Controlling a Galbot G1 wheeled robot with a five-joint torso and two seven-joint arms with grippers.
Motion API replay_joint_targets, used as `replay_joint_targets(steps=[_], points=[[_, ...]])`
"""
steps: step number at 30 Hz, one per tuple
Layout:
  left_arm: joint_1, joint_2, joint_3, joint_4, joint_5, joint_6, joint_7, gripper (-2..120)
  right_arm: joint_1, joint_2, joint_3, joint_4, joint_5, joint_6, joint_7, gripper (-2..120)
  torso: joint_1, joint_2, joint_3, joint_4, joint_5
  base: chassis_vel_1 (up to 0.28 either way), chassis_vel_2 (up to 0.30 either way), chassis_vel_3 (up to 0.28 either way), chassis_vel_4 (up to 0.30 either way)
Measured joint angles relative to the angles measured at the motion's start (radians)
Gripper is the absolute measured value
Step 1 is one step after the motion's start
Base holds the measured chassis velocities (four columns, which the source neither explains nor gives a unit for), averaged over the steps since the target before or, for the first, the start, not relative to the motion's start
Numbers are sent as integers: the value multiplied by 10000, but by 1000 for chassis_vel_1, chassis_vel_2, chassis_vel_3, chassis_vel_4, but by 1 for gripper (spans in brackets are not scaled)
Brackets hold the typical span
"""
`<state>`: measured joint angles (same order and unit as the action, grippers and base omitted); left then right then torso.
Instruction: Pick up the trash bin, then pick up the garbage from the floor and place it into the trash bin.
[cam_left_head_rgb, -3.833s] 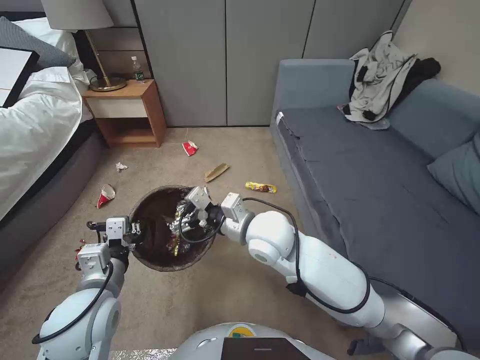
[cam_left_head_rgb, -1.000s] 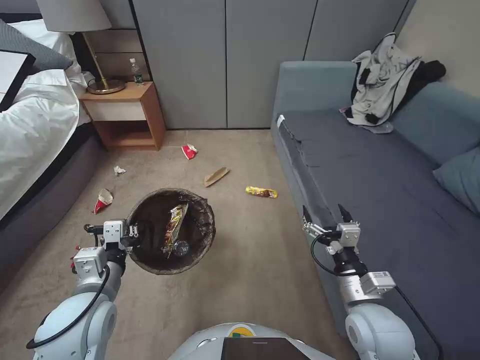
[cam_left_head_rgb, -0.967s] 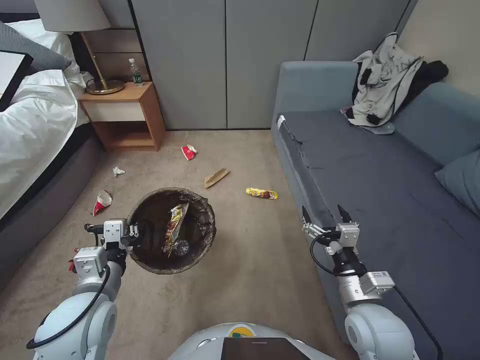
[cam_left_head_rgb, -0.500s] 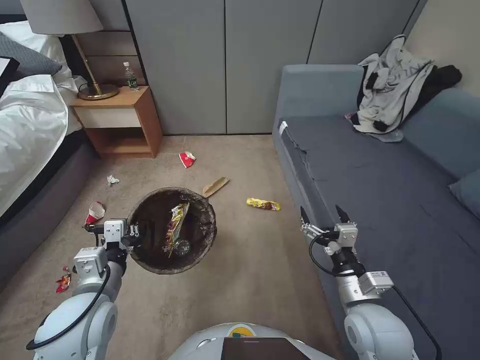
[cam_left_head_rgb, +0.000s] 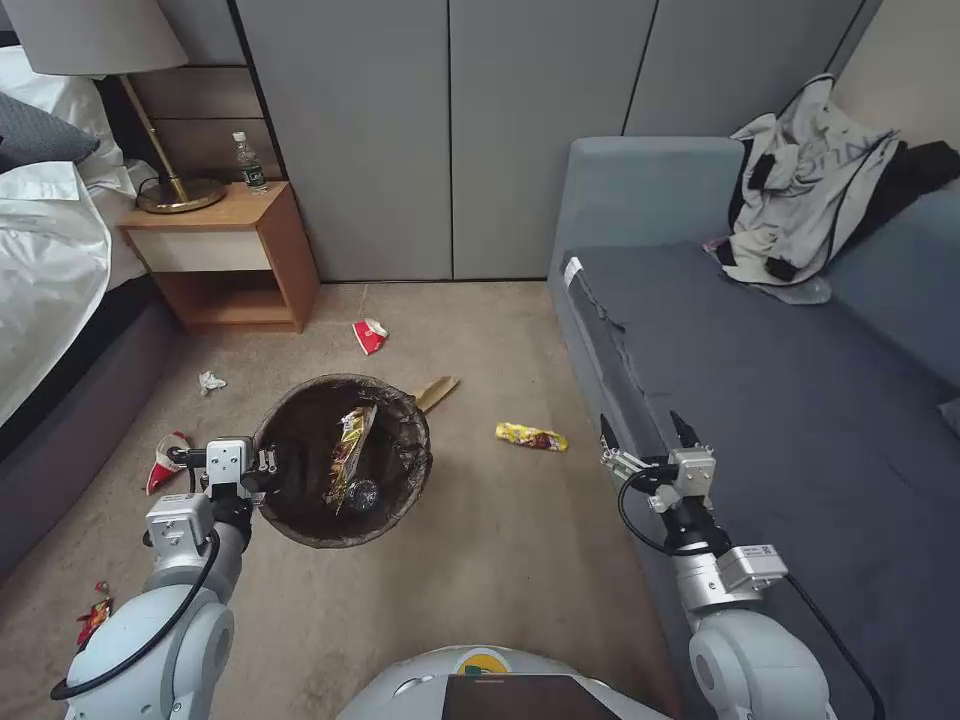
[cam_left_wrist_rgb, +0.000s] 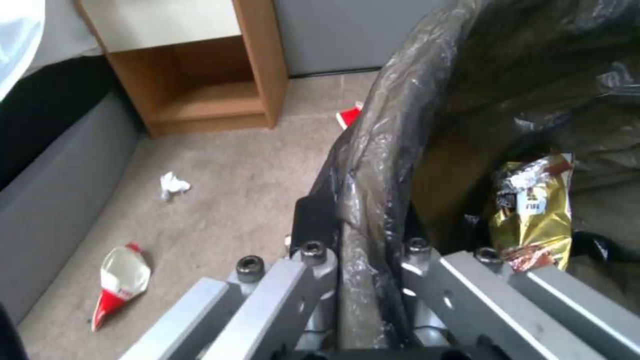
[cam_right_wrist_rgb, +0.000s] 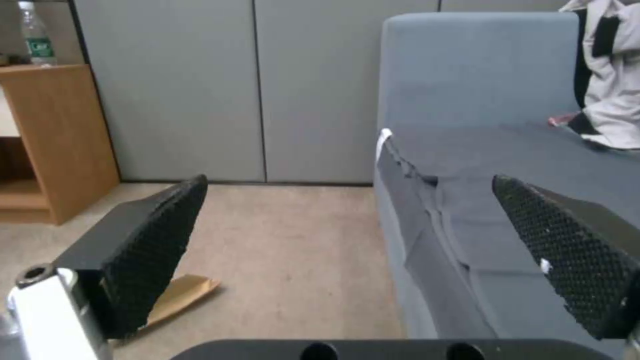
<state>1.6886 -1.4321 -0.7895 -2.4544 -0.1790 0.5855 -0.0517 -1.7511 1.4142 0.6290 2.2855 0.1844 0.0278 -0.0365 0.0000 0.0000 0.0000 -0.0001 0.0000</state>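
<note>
My left gripper (cam_left_head_rgb: 266, 468) is shut on the rim of the trash bin (cam_left_head_rgb: 400, 478), which it holds off the carpet; the left wrist view shows its jaws (cam_left_wrist_rgb: 363, 235) clamped on the dark bag's folded edge (cam_left_wrist_rgb: 393, 130). A gold snack wrapper (cam_left_head_rgb: 349, 448) lies inside. My right gripper (cam_left_head_rgb: 645, 432) hangs open and holds nothing at the sofa's front edge (cam_right_wrist_rgb: 360, 240). Garbage on the floor: a yellow wrapper (cam_left_head_rgb: 531, 436), a brown paper scrap (cam_left_head_rgb: 438, 391) half behind the bin, two crushed red-and-white cups (cam_left_head_rgb: 369, 335) (cam_left_head_rgb: 163, 464) and a white tissue (cam_left_head_rgb: 210, 381).
A grey sofa (cam_left_head_rgb: 760, 380) with a heap of clothes (cam_left_head_rgb: 810, 190) runs along the right. A wooden nightstand (cam_left_head_rgb: 225, 255) with a lamp and a bottle (cam_left_head_rgb: 245, 160) stands at the back left beside the bed (cam_left_head_rgb: 50, 270). A small red scrap (cam_left_head_rgb: 95, 615) lies near my left arm.
My right gripper has left the bin, let the gold wrapper go inside it and drawn back open to the sofa's edge. The whole view has since shifted, so the camera moved.
</note>
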Motion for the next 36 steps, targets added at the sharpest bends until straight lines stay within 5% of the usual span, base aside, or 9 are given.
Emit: replay_joint_targets(steps=[36], points=[[-60, 20, -19, 109, -19, -33, 11, 4, 72, 10, -131, -4, -115, -107, 61, 100, -1, 0, 0, 0, 0, -132, 132, 134, -134]])
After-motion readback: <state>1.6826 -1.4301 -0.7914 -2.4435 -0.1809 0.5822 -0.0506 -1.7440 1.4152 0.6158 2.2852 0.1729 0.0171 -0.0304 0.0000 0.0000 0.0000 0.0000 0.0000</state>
